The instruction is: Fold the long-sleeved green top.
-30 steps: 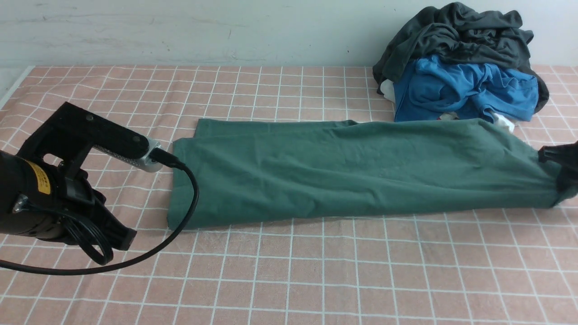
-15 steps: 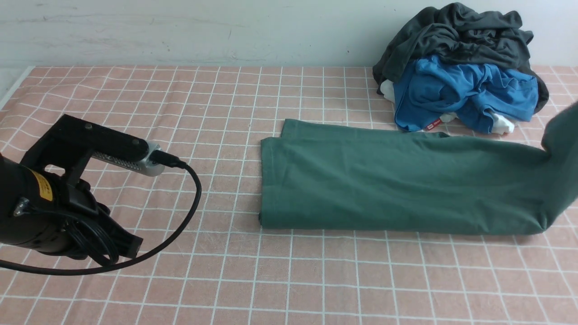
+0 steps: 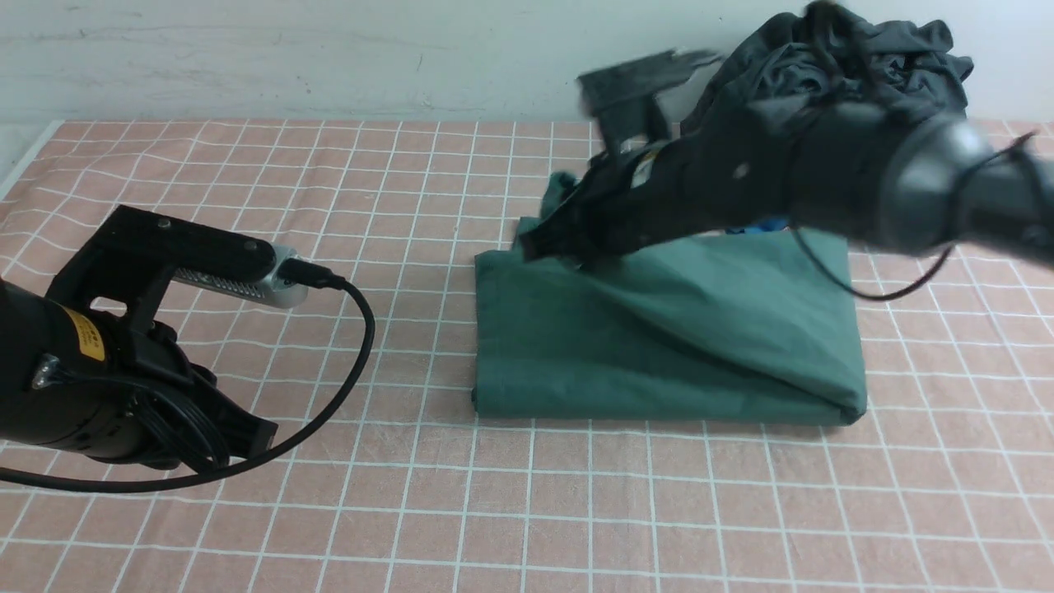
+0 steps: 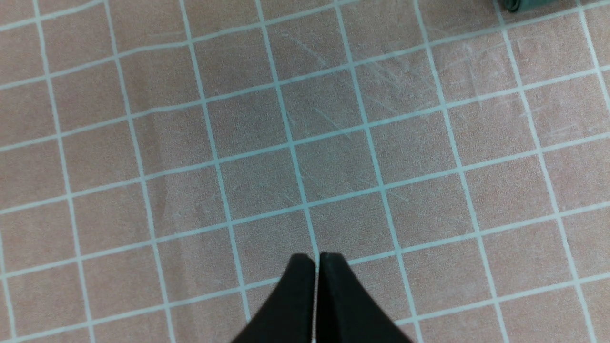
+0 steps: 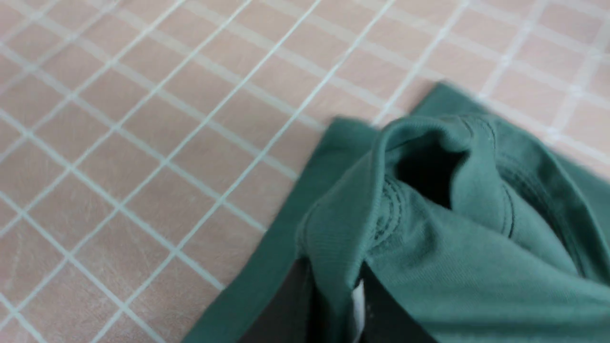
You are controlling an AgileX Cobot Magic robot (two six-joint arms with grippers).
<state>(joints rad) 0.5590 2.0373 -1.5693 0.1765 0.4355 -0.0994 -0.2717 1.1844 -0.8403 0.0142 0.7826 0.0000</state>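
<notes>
Front view: the green long-sleeved top (image 3: 659, 346) is seen folded into a rough rectangle on the pink checked tablecloth (image 3: 527, 511), right of centre. The right arm is stretched across it from the right, blurred; the right gripper (image 3: 547, 239) is at the top's far left corner, where a fold of cloth is raised. A dark grey garment (image 3: 848, 49) is piled at the far right behind the arm. The left arm is parked low at the left, well apart from the top.

Left wrist view: the left gripper (image 4: 316, 259) is seen clenched, jaws touching, nothing between them, over bare cloth.

Right wrist view: a bunched ribbed edge of the top (image 5: 429, 209) is seen pinched between the right gripper's dark fingers (image 5: 286, 309).
</notes>
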